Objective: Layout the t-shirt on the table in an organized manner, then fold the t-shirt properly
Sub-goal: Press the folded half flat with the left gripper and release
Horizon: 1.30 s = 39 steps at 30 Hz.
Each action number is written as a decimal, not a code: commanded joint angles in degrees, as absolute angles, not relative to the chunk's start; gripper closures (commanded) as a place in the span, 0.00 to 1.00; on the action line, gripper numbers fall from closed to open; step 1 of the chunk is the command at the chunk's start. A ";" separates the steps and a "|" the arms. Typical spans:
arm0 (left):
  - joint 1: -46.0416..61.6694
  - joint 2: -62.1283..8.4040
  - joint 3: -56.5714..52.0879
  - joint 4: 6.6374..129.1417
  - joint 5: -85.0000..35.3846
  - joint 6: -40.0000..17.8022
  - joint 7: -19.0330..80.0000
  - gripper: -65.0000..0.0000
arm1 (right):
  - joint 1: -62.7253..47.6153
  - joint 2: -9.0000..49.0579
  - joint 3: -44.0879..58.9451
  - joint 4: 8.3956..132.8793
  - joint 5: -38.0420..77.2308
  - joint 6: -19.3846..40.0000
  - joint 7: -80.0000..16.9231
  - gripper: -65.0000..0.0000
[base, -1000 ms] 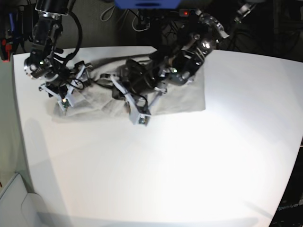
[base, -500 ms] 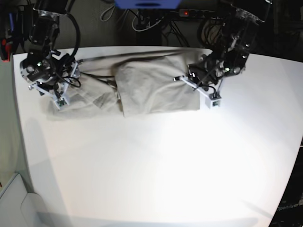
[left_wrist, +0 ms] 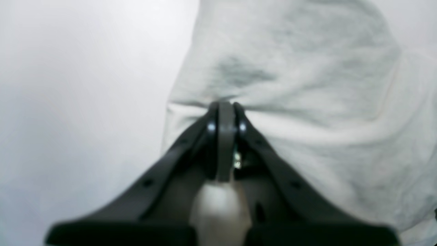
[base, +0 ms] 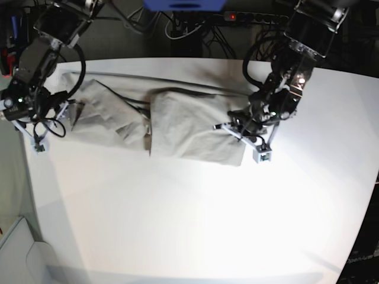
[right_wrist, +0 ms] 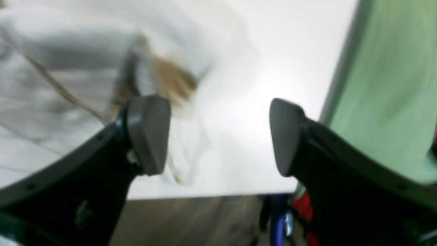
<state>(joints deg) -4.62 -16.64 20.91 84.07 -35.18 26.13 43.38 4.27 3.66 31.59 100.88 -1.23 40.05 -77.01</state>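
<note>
The left gripper [left_wrist: 222,106] has its 2 black jaws pressed fully together, pinching a fold of the pale grey-beige, wrinkled short-sleeved cloth t-shirt [left_wrist: 307,85]; in the left wrist view the cloth puckers into creases right at the jaw tips and spreads from there toward 12 and 3 o'clock. In the base view this gripper [base: 243,129] sits at the shirt's 3 o'clock edge, its dark arm rising toward 1 o'clock.

The right gripper [right_wrist: 218,136] stands with its 2 grey-padded black jaws spread wide, and nothing lies between them. In the right wrist view, which is blurred, the gap between the pads shows mostly bare tabletop, with the shirt lying off toward 10 o'clock beside the left-hand pad; whether that pad touches the cloth cannot be told. In the base view this gripper [base: 37,127] hangs at the table's 9 o'clock edge, just beside the shirt's end.

The t-shirt [base: 183,121] lies stretched across the far half of the large smooth matte white rectangular table [base: 195,219], running from 9 o'clock to 3 o'clock. Its 3 o'clock half looks smoother and stands slightly raised; its 9 o'clock half is flatter and more creased, with a dark fold between the 2. The near half of the table toward 6 o'clock carries nothing but glare.
</note>
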 commanded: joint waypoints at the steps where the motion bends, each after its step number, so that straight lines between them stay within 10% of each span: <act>1: -4.44 -17.01 20.97 84.18 -35.82 27.82 45.58 1.00 | 5.41 4.18 32.75 101.23 -1.19 40.00 -77.05 0.26; 39: -3.91 -16.40 21.05 84.18 -35.82 27.82 45.58 1.00 | 7.78 2.07 35.82 85.05 7.78 40.00 -70.73 0.25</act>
